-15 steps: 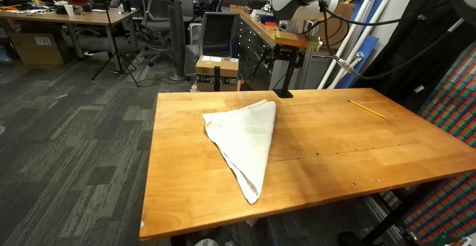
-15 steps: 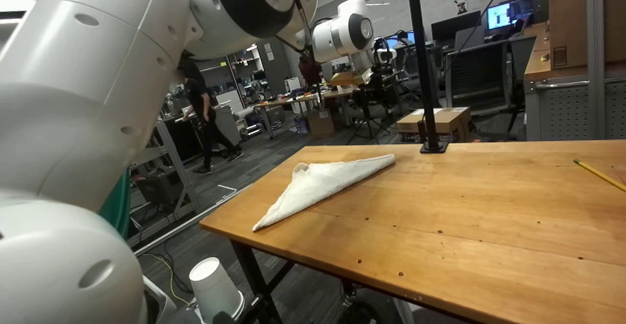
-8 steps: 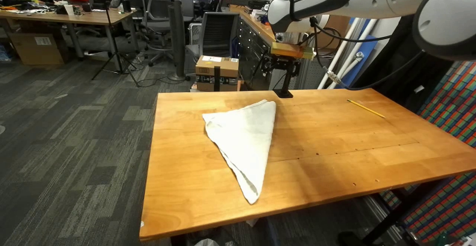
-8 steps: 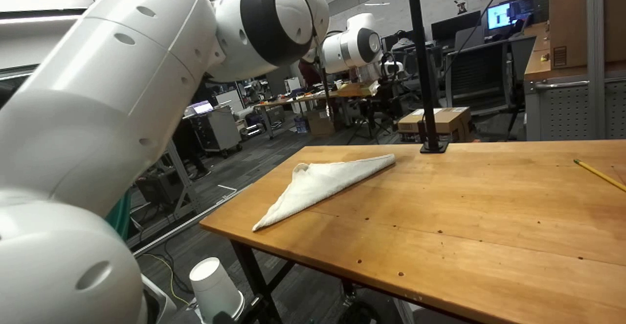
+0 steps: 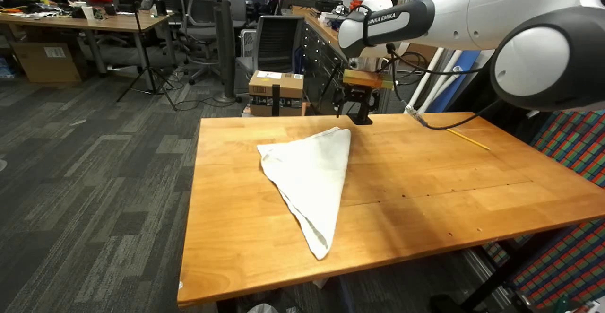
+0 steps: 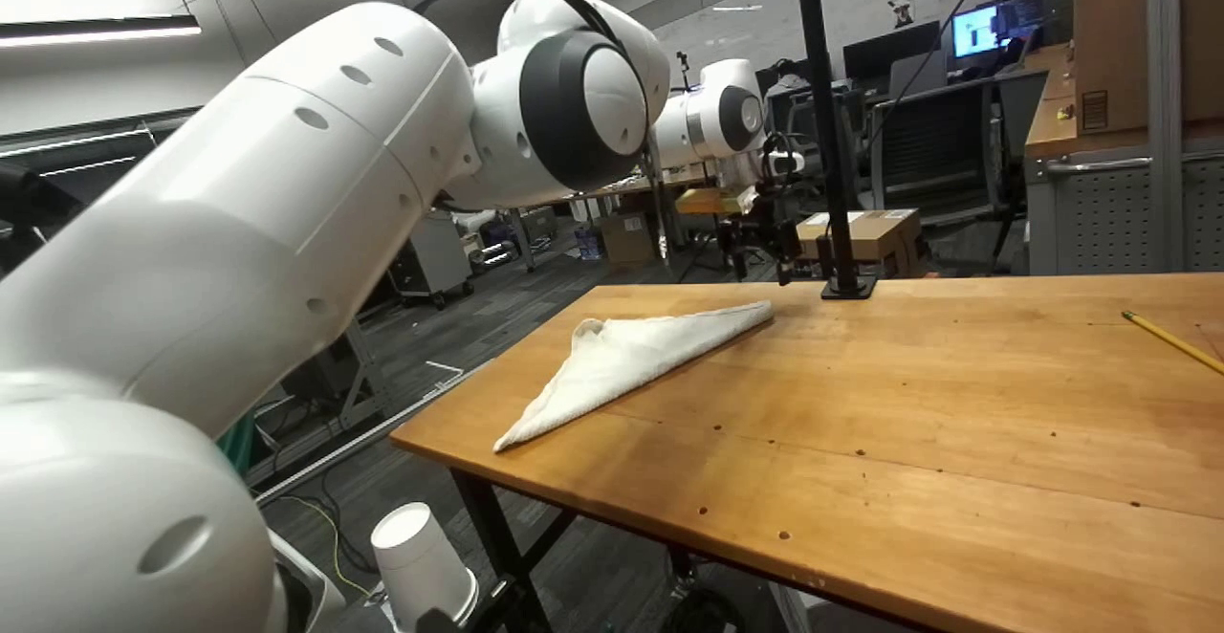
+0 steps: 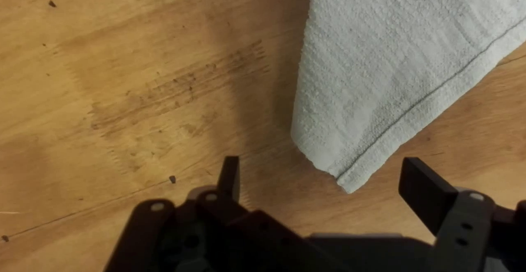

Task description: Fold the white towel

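Observation:
The white towel lies folded in a rough triangle on the wooden table, seen in both exterior views. One narrow corner of the towel points down between the fingers in the wrist view. My gripper hangs above the far edge of the table, near the towel's far corner. It also shows in an exterior view, pointing down, apart from the table and the towel. In the wrist view the gripper is open, its two dark fingers wide apart, with nothing held.
A black post with a flat base stands at the table's far edge, close to the gripper. A yellow pencil lies on the table, well away from the towel. A cardboard box stands beyond the far edge.
The arm and open gripper have come down toward the table's far edge. The towel has not moved.

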Robot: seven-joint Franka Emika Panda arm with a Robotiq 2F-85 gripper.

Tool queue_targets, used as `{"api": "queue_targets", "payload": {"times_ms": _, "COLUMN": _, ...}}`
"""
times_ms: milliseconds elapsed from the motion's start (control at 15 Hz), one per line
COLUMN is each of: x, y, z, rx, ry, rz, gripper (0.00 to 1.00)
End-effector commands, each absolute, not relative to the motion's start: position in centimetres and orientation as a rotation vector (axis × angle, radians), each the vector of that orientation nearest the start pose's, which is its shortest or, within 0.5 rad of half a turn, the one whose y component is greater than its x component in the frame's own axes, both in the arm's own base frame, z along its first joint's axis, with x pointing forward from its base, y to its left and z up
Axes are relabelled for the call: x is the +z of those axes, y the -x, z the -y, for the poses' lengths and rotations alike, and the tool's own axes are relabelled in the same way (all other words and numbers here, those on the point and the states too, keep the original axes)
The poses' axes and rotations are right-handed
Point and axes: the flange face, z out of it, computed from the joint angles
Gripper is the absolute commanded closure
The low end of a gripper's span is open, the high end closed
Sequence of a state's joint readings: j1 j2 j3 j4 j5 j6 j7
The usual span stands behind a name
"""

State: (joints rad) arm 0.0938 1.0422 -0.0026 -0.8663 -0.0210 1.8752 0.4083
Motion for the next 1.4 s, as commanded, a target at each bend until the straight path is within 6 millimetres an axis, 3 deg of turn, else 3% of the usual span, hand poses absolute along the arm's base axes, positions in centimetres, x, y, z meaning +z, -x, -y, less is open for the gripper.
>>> {"api": "queue_targets", "payload": {"times_ms": 0, "x": 25.9, "y": -79.2, "z": -7.3, "rx": 0.074, "ry": 3.099, "rz": -0.475, "gripper": 0.00}}
{"api": "queue_targets", "payload": {"times_ms": 1000, "x": 23.2, "y": -79.1, "z": -7.9, "rx": 0.165, "ry": 3.042, "rz": -0.491, "gripper": 0.00}}
{"api": "queue_targets", "payload": {"times_ms": 1333, "x": 23.0, "y": -79.1, "z": -7.3, "rx": 0.184, "ry": 3.023, "rz": -0.503, "gripper": 0.06}}
